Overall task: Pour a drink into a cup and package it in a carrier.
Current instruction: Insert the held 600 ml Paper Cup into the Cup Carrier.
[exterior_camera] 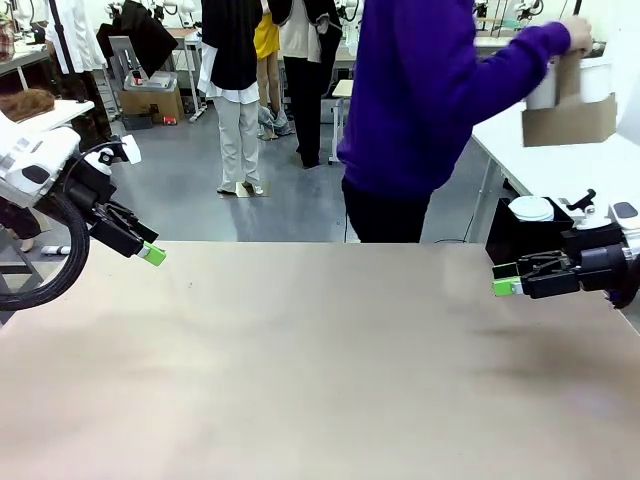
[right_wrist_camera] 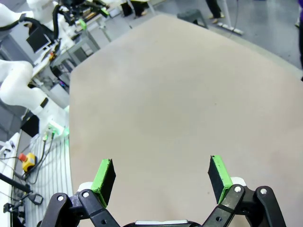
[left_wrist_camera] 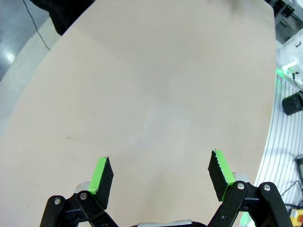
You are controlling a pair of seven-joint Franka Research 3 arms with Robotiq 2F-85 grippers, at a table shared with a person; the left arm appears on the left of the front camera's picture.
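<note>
Front view: the beige table [exterior_camera: 300,360] lies bare between both arms. Behind it, a person in a purple sweater holds the brown cardboard carrier [exterior_camera: 570,115], handle upright, over a far white table, a white cup [exterior_camera: 543,88] in it. Left gripper [left_wrist_camera: 161,177] and right gripper [right_wrist_camera: 161,176] hover over the table with jaws spread, holding nothing.

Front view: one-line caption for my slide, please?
Both open hands, left hand and right hand, hover over the table; person lifts cardboard carrier.

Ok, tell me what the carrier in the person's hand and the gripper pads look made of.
The carrier: brown cardboard, matte, flat folded panels. The left gripper pads: bright green, probably rubber or soft plastic, with a ridged inner face; the right gripper pads look alike.
</note>
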